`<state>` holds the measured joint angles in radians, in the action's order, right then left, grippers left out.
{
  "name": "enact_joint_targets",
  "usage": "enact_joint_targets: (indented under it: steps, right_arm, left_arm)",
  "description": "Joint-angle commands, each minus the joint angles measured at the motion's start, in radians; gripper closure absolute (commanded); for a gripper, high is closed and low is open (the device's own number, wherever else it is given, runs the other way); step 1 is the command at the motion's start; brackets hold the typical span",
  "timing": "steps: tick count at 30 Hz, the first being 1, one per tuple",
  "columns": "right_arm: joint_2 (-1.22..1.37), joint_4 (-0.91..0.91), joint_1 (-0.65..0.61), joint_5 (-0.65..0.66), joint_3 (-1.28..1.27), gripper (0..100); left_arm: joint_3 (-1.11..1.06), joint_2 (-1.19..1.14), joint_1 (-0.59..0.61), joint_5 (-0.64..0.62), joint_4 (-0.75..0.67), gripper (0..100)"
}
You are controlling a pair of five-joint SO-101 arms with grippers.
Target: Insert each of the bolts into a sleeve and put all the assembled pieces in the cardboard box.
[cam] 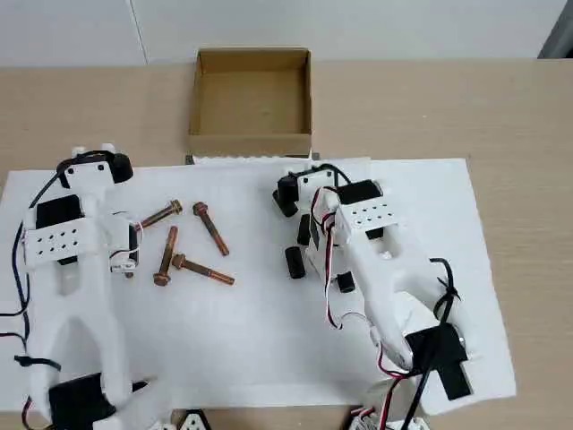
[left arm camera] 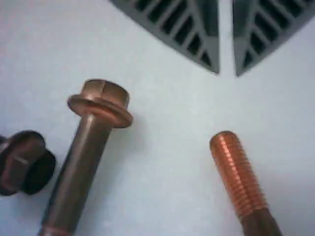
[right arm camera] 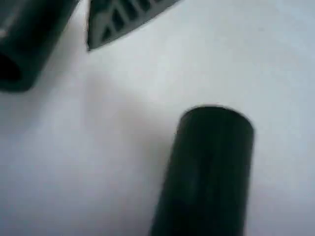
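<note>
While the left pincer (left arm camera: 226, 73) hangs low over the white sheet (cam: 269, 349), its two ribbed grey tips are drawn almost together, with a thin slit between them and nothing in it. Four copper-coloured bolts (cam: 204, 270) lie loose on the sheet just beside that arm, scattered at different angles and apart from the sleeves. In the left wrist view a flanged hex head (left arm camera: 101, 101) and a threaded end (left arm camera: 238, 177) of two of them lie near the tips, and a darker head (left arm camera: 24, 162) sits just beside the first bolt's shank. The right pincer (right arm camera: 103, 24) is down among the black sleeves (cam: 295, 262) near the middle of the sheet, and I cannot tell whether it is spread or pressed together. Its wrist view shows one sleeve lying flat (right arm camera: 206, 172) and the open end of another (right arm camera: 24, 44) close by. The cardboard box (cam: 253, 141) stands open on the bench (cam: 519, 134) at the sheet's far edge, well apart from both bolts and sleeves.
</note>
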<state>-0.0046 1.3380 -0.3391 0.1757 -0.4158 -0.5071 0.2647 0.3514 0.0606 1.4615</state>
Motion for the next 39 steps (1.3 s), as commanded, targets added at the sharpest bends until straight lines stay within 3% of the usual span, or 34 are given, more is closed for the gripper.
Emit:
enact_joint_targets:
  steps: [1, 7, 28, 39]
  right_arm:
    - [-0.005, -0.025, -0.008, -0.005, -0.020, 82.5]
    - [-0.005, -0.053, -0.008, -0.005, -0.049, 94.9]
    - [0.162, -0.101, -0.051, -0.005, -0.043, 95.6]
    - [-0.005, 0.024, -0.059, -0.003, 0.106, 99.5]
  left_arm:
    - [0.004, 0.003, 0.005, 0.006, -0.021, 99]
    - [0.004, 0.003, 0.005, 0.005, -0.021, 99]
    - [0.002, 0.003, 0.003, 0.000, -0.021, 99]
    - [0.010, 0.009, 0.000, 0.003, 0.009, 99]
